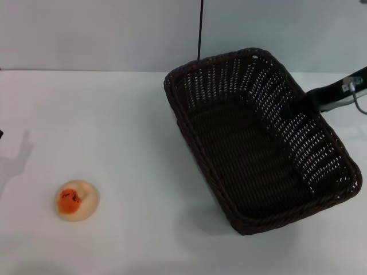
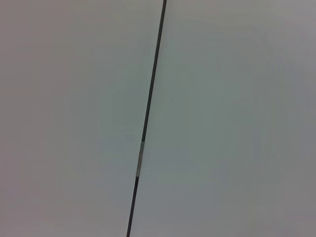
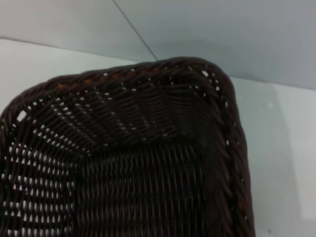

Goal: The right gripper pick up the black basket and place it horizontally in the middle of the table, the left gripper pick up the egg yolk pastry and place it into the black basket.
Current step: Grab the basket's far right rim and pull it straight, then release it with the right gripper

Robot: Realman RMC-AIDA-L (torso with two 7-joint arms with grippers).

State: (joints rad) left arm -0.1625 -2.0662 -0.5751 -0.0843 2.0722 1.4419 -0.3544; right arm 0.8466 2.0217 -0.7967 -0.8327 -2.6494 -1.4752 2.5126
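Observation:
The black basket [image 1: 261,143] is on the right half of the table [image 1: 114,126], turned at an angle and tilted, with a shadow under its near corner. My right gripper [image 1: 299,106] comes in from the right edge and grips the basket's right rim, one finger inside the wall. The right wrist view looks down into the basket's far corner [image 3: 148,148]. The egg yolk pastry [image 1: 76,200] lies at the front left of the table, orange patch up. My left gripper is out of view; only its shadow falls at the table's left edge.
A grey wall [image 1: 114,34] stands behind the table with a thin dark vertical line [image 1: 200,28] on it. The left wrist view shows only that wall and its dark line [image 2: 148,113]. Bare white tabletop lies between the pastry and the basket.

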